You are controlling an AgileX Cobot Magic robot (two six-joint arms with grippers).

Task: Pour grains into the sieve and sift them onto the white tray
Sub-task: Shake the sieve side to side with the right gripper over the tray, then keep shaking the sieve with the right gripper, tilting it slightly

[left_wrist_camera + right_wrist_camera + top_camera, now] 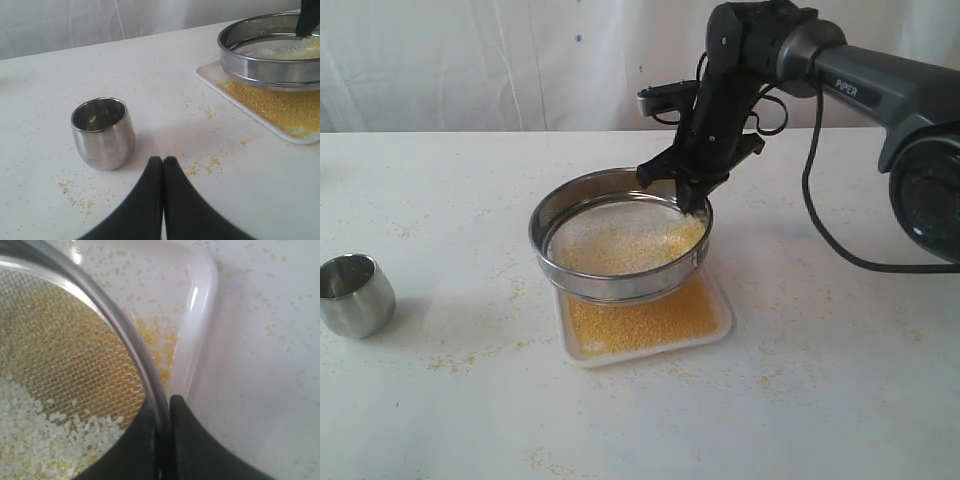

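The steel sieve is over the white tray, and my right gripper is shut on its far rim. In the right wrist view one finger is inside and one outside the sieve's wall, with the gripper pinching it. Pale whitish grains lie on the mesh, and they show in the exterior view too. Fine yellow meal covers the tray under the sieve. My left gripper is shut on nothing, well above the table near the steel cup.
A small rounded steel cup stands upright at the table's left, just beyond the left fingertips. Yellowish specks are scattered on the white table. The right arm's black cable hangs down to the table at the right.
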